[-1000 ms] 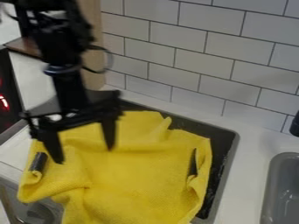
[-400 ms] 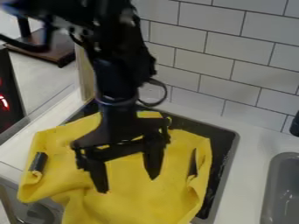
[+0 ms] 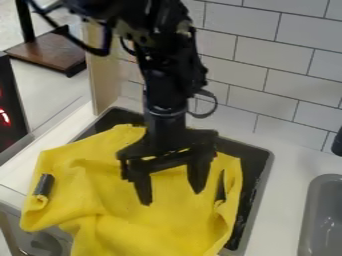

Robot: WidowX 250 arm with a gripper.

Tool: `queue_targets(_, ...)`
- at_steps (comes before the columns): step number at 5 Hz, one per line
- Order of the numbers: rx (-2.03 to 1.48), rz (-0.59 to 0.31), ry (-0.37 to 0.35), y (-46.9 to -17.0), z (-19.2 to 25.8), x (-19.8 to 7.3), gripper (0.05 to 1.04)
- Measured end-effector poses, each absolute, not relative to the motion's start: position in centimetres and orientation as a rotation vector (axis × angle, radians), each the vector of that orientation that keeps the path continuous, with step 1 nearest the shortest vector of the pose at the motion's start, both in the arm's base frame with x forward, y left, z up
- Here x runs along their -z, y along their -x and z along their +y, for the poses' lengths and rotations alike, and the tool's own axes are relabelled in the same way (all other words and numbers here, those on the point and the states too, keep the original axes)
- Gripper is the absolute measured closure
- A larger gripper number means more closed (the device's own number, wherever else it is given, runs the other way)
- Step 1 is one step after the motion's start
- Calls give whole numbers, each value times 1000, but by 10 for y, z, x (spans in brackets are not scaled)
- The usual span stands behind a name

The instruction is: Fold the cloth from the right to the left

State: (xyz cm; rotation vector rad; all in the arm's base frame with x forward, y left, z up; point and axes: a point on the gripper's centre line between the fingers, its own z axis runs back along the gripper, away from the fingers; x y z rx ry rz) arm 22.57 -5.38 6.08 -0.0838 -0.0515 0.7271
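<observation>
Gripper (image 3: 172, 197): shifted toward three o'clock and somewhat lower since the earliest frame; a slight rise is noted since the second.
Yellow cloth (image 3: 133, 220): found in the same position as in both earlier frames; spread, rumpled and unfolded, over the black tray (image 3: 259, 175), with its lower part cut off by the view's edge at six o'clock.
Jaws: held wide apart and pointed down over the cloth's middle; no fabric is seen gripped between them. Whether the cloth is touched cannot be told.
Dark roll (image 3: 44, 185): noted on the cloth toward nine o'clock.
Dark sliver (image 3: 221, 187): noted beside the raised fold at the cloth's three o'clock side; its nature cannot be established.
Grey basin (image 3: 310, 205): located beyond the tray toward four o'clock.
Step in hand: judged to be the approach to the right-hand edge, before any grasp.
Next move: a little more travel toward three or four o'clock is called for, then a descent and closure on the edge; afterwards the edge is to be lifted and carried toward nine o'clock.
Risk: a shallow pinch may be lost, or the whole cloth dragged.
</observation>
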Motion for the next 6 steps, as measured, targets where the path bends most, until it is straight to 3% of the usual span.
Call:
queue_targets(2, -667, -55, 104, -253, -79, -49, 84)
queue_targets(4, -608, -15, 64, -268, -93, -25, 84)
queue_targets(5, -593, -17, 61, -276, -97, -21, 137)
queue_targets(6, -578, -27, 57, -281, -97, -21, 386)
